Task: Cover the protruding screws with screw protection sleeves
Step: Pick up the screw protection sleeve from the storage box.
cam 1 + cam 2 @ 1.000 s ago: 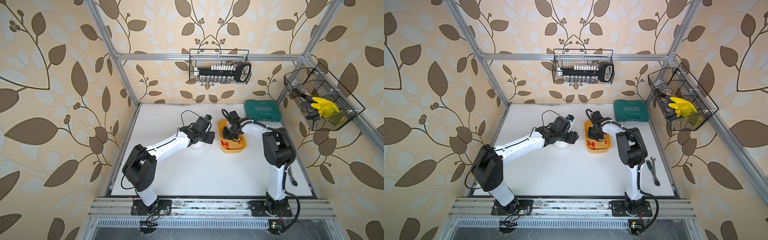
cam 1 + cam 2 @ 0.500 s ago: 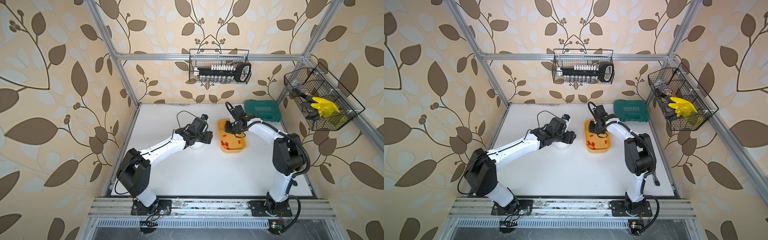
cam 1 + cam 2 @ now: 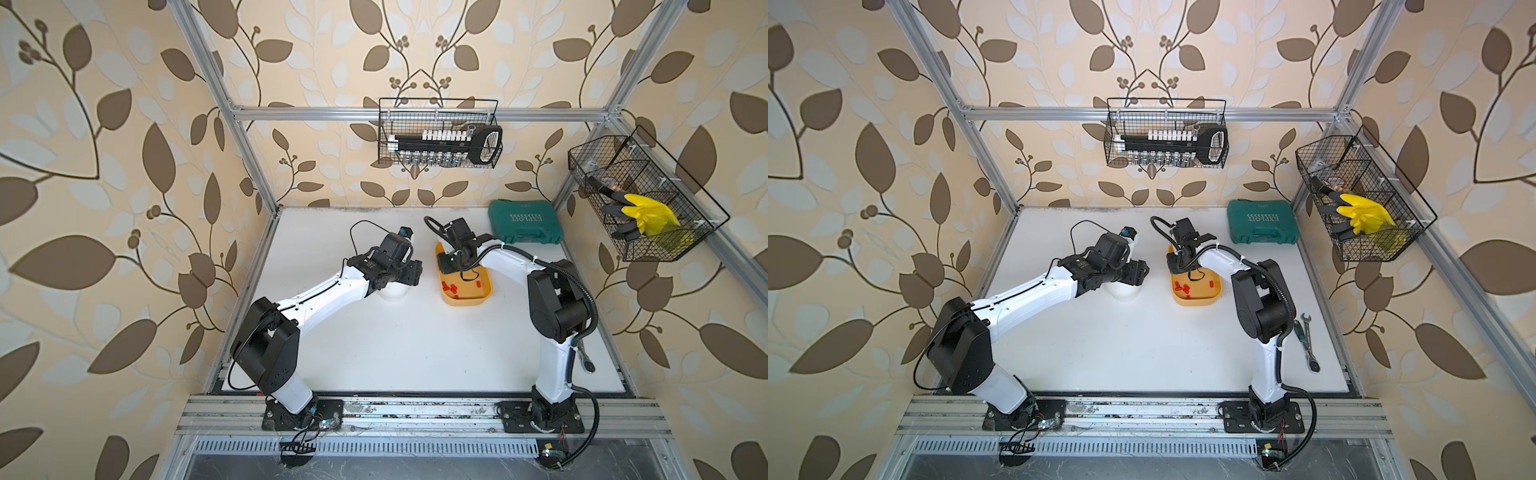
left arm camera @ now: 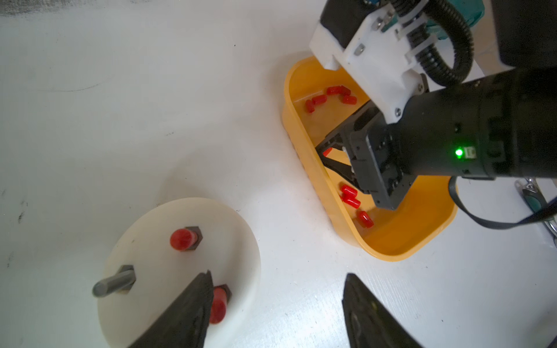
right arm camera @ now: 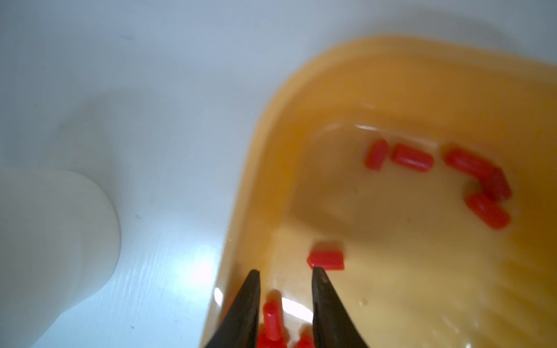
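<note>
Red-orange screw protection sleeves [image 5: 411, 158]: the right gripper [image 5: 285, 270], part-open and empty, is picking from the tray [image 4: 391, 256], needing a square pinch on one; the left gripper [image 4: 278, 273] is hovering wide open, empty.

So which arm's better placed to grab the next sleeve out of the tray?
Right. The right gripper sits down inside the yellow tray, jaws parted over loose sleeves. The left gripper hangs open by the white dome, outside the tray.

Sleeves [image 3: 451, 286] in tray [image 3: 464, 301]; dome [image 3: 392, 293] left of tray; toolcase [image 3: 524, 226] behind.
</note>
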Motion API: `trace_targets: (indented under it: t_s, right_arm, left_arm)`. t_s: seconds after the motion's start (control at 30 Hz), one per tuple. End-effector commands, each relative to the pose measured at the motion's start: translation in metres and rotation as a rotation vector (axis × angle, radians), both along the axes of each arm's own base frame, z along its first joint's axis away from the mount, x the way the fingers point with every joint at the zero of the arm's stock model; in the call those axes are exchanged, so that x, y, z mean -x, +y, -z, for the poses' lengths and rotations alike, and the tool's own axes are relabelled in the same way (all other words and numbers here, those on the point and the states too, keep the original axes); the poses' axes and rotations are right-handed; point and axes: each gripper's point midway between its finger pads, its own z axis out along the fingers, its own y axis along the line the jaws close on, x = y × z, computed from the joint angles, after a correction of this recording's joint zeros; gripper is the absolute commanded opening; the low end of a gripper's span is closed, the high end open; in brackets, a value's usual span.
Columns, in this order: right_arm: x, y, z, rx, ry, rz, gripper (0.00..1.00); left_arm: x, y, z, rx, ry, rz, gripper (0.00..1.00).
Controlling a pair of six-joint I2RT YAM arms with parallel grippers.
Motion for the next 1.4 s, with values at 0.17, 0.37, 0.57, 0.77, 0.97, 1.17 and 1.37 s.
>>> trace_targets:
  t_s: [0.17, 0.37, 0.57, 0.77, 0.97, 1.17, 1.37]
  right_arm:
    - [0.008, 0.005, -0.038, 0.005, -0.177, -0.528, 0.41]
    - [0.016, 0.000, -0.046, -0.038, -0.093, -0.765, 0.40]
    - [0.010, -0.021, -0.021, 0.143, -0.067, -0.855, 0.38]
    - [0.010, -0.016, -0.006, 0.153, -0.091, -0.960, 0.38]
    - [0.011, -0.014, 0.017, 0.148, -0.072, -1.045, 0.38]
    - [0.013, -0.016, 0.034, 0.172, -0.044, -1.079, 0.38]
    - [0.007, -0.018, 0.050, 0.212, -0.038, -1.075, 0.39]
  left_arm:
    - [-0.002, 0.008, -0.026, 0.029, -0.072, 0.003, 0.71]
    - [0.004, 0.019, -0.036, 0.018, -0.109, -0.002, 0.71]
    - [0.009, 0.035, -0.041, 0.025, -0.146, -0.035, 0.72]
    - [0.010, 0.038, -0.040, 0.034, -0.146, -0.037, 0.72]
    - [0.010, 0.037, -0.040, 0.034, -0.145, -0.033, 0.72]
    - [0.011, 0.038, -0.037, 0.041, -0.140, -0.034, 0.72]
    - [0.012, 0.038, -0.035, 0.038, -0.140, -0.033, 0.72]
